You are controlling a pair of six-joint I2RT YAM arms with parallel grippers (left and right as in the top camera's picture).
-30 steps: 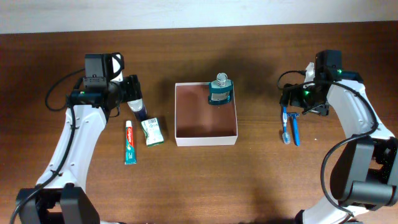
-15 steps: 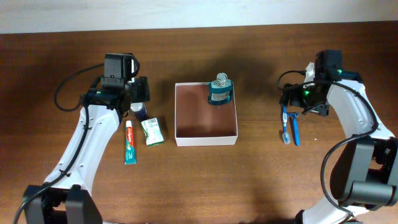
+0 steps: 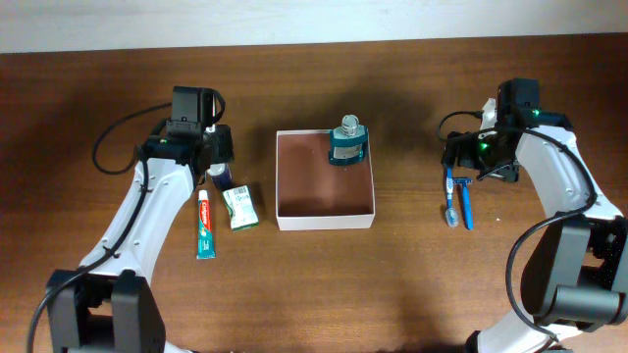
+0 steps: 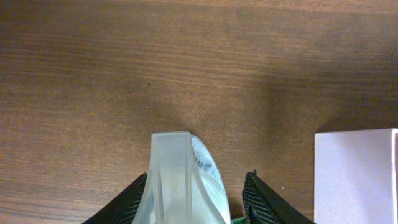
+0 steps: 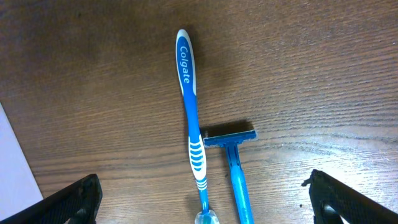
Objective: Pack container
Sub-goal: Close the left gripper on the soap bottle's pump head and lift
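My left end effector [image 4: 194,183] is spread loose round a tube [image 4: 185,165]. My right end effector [image 5: 203,183] hangs spread wide over the toothbrush [image 5: 189,93]. The box [image 3: 325,222] sits in the middle of the counter [image 3: 324,289]

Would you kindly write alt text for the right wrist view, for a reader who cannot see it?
A blue Colgate toothbrush and a blue razor lie side by side on a brown wooden table. The right end effector's two black fingertips show in the bottom corners, spread wide apart.
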